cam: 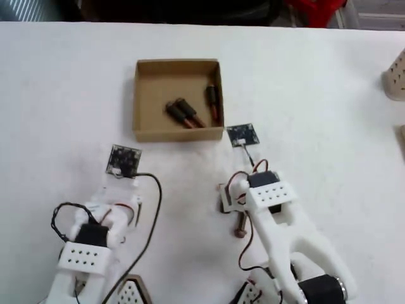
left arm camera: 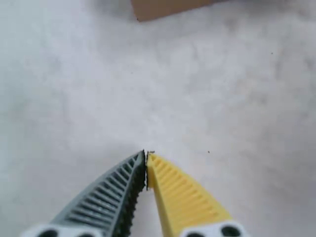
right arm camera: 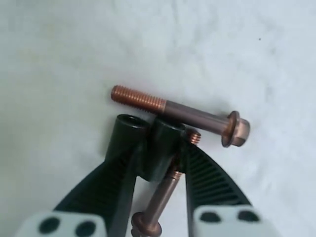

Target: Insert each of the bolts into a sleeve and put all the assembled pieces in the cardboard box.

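The cardboard box [cam: 177, 126] stands at the table's middle back, with three dark assembled pieces [cam: 186, 113] lying in it. In the right wrist view my right gripper [right arm camera: 167, 154] is shut on a dark sleeve [right arm camera: 165, 136]. A copper bolt [right arm camera: 165, 195] runs between the fingers, its threaded tip poking out beside that sleeve. A second dark sleeve [right arm camera: 126, 132] leans against one finger. Just beyond the tips a loose copper bolt [right arm camera: 182, 116] lies flat on the table. My left gripper [left arm camera: 146, 159] is shut with nothing in it, low over bare table short of the box corner [left arm camera: 168, 7].
From above, the left arm [cam: 104, 218] sits at the front left and the right arm [cam: 272, 202] at the front middle, a bolt [cam: 240, 223] beside it. Beige perforated parts [cam: 395, 76] stand at the right edge. A black cable [cam: 152, 215] loops between the arms.
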Tool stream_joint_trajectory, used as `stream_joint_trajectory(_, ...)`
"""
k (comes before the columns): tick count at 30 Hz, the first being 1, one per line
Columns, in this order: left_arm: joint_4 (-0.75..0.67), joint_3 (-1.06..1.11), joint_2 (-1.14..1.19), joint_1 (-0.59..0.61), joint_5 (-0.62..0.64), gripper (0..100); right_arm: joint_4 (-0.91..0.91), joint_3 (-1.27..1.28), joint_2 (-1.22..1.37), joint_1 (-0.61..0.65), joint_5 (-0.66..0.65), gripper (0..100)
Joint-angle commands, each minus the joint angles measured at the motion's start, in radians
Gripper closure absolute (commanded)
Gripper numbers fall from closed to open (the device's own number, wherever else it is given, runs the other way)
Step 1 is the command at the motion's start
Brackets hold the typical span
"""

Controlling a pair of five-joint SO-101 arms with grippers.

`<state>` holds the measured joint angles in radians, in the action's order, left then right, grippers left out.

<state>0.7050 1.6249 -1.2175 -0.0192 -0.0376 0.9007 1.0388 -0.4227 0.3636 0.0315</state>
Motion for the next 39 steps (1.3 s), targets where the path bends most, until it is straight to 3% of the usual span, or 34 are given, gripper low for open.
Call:
stream_joint_trajectory(1, -0.018, -0.005, -0.005, 0.008, -0.006, 97, -0.010, -0.003, 0.044, 0.048, 0.009, 91.7)
stream_joint_trajectory(9, -0.018, -0.005, -0.005, 0.008, -0.006, 97, -0.027, -0.109, 0.252, 0.002, 0.015, 92.0)
stream_joint_trajectory(21, -0.018, -0.005, -0.005, 0.008, -0.005, 97, -0.025, -0.114, 0.239, 0.025, 0.014, 98.1)
stream_joint_trajectory(25, -0.021, -0.005, -0.005, 0.008, 0.000, 97, 0.090, -0.140, 0.189, 0.016, 0.003, 98.0)
stream_joint_trajectory(31, -0.014, -0.031, -0.001, 0.008, 0.000, 97, 0.248, -0.172, -0.039, -0.179, -0.150, 98.0)
stream_joint_trajectory(39, 0.025, -0.086, 0.002, 0.008, 0.003, 97, 0.242, -0.124, -0.165, -0.407, -0.164, 98.0)
